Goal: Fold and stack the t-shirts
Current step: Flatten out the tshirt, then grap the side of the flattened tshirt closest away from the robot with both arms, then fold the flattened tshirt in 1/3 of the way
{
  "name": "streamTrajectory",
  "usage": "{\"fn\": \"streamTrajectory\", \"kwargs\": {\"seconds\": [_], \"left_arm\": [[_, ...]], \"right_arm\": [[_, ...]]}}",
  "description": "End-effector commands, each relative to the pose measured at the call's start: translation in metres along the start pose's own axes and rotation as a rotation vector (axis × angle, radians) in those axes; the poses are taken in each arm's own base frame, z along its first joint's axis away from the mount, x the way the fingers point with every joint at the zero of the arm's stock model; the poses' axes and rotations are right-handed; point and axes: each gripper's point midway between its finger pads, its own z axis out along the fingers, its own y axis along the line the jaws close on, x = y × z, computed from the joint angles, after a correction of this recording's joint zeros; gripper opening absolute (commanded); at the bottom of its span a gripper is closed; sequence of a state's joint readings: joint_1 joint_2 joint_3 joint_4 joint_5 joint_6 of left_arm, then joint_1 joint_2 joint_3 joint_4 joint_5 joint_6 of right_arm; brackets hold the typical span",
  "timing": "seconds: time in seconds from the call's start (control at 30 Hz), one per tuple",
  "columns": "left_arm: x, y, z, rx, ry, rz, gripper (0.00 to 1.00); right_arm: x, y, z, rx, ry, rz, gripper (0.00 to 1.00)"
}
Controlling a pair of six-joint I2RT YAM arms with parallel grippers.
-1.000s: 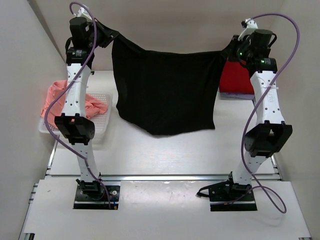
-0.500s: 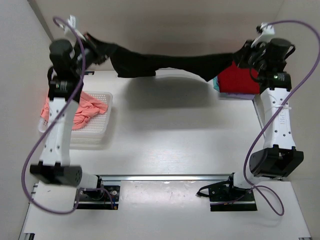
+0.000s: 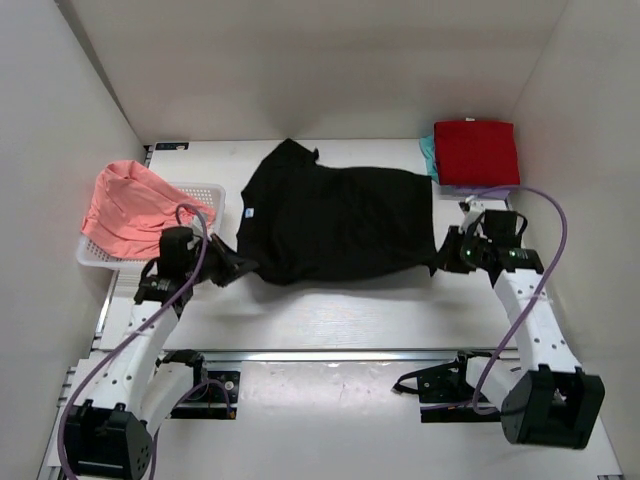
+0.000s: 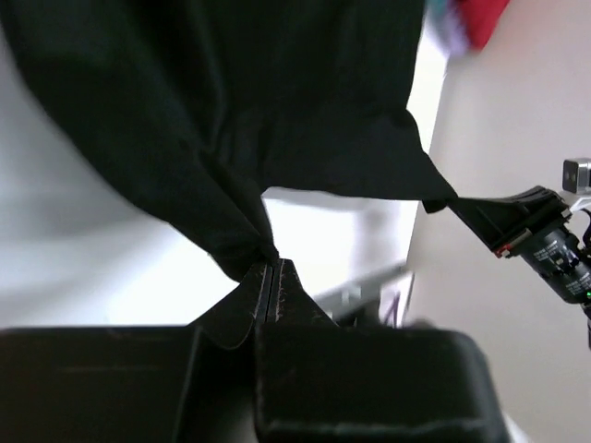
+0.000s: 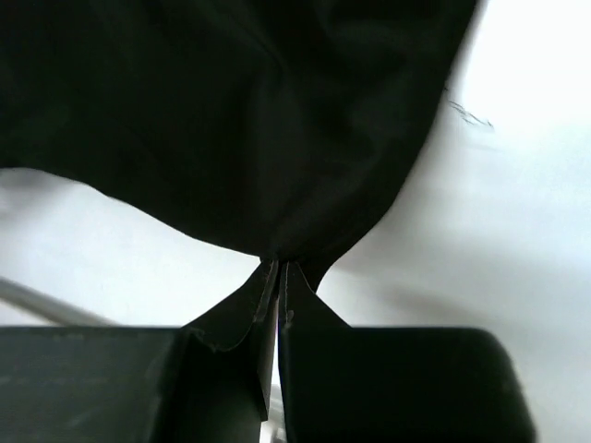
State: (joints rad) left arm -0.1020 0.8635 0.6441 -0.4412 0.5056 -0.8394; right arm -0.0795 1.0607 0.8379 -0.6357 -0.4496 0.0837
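A large black t-shirt [image 3: 330,220] is spread over the middle of the table, stretched between both arms. My left gripper [image 3: 243,268] is shut on its near left corner, and my right gripper [image 3: 440,258] is shut on its near right corner. In the left wrist view the black t-shirt [image 4: 231,129] bunches into the closed left gripper [image 4: 270,263]. The right wrist view shows the black t-shirt [image 5: 231,120] pinched in the right gripper [image 5: 278,266]. A folded red t-shirt [image 3: 476,152] sits at the back right on top of a teal one [image 3: 428,152]. A salmon-pink t-shirt [image 3: 125,210] fills the basket.
The white mesh basket [image 3: 208,194] stands at the left edge of the table. White walls close in the table at the left, back and right. A metal rail [image 3: 330,353] runs along the near edge by the arm bases.
Both arms have swung down and toward the near edge, laying the far part of the black t-shirt on the table, with its near edge still held in the air. Both grips stayed shut.
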Motion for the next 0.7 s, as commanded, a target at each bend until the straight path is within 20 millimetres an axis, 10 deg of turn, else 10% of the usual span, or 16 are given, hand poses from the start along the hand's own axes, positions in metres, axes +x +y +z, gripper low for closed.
{"fn": "streamTrajectory", "kwargs": {"seconds": [0.0, 0.27, 0.67], "left_arm": [[0.029, -0.007, -0.008, 0.053, 0.080, -0.046, 0.00], [0.057, 0.022, -0.015, -0.027, 0.140, -0.086, 0.00], [0.003, 0.015, 0.027, -0.057, 0.111, -0.039, 0.00]], "right_arm": [[0.043, -0.001, -0.007, 0.029, 0.086, 0.075, 0.00], [0.081, 0.000, 0.000, 0.078, 0.262, 0.227, 0.00], [0.091, -0.047, -0.011, 0.251, 0.274, 0.430, 0.00]]}}
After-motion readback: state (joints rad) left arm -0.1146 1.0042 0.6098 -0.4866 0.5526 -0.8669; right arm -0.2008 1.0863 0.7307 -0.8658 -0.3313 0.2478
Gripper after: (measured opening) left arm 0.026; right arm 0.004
